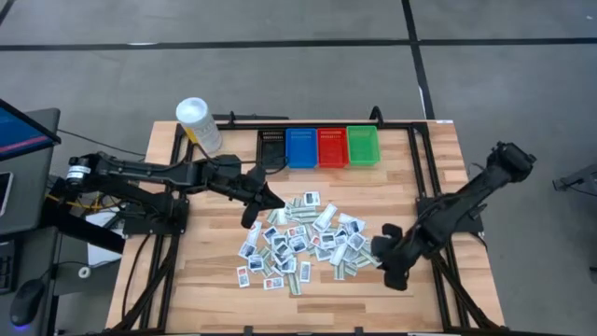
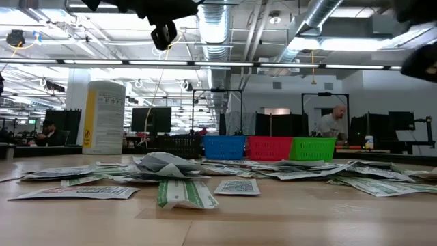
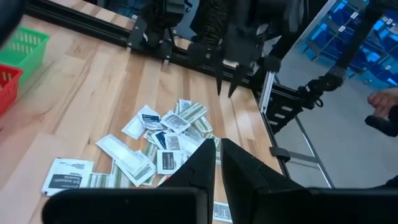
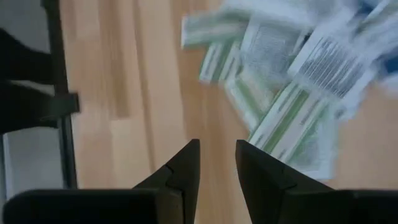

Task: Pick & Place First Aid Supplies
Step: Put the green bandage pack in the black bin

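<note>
The left claw (image 1: 264, 201) hangs above the table (image 1: 215, 280) at the far-left edge of the packets (image 1: 303, 241). Its own wrist view shows the two fingers (image 3: 202, 165) drawn almost together, a thin slit between them and nothing held. The right claw (image 1: 390, 266) sits low at the pile's right edge; its wrist view shows the fingers (image 4: 186, 165) a little apart, with bare wood in the gap and green-striped packets (image 4: 292, 124) just beyond the tips, none gripped.

The packets lie in one loose heap at the middle of the table, some overlapping; they number in the dozens and are too many to count exactly.

The high view alone shows the whole layout: four bins in a row at the far edge, one black (image 1: 270, 147), one blue (image 1: 301, 147), one red (image 1: 331, 147), one green (image 1: 363, 145), and one white tub (image 1: 200, 124) to their left. The low view shows the tub's yellow label (image 2: 88, 116) and the heap as flat sheets (image 2: 184, 193) on the wood, with the left claw (image 2: 164, 34) overhead; the right claw is only a dark blur at its upper corner. It also shows a person (image 2: 333, 123) in the room behind. The left wrist view takes in the right claw (image 3: 227, 78) pointing down beyond the pile, and a hand (image 3: 385, 102) at the frame's edge.
</note>
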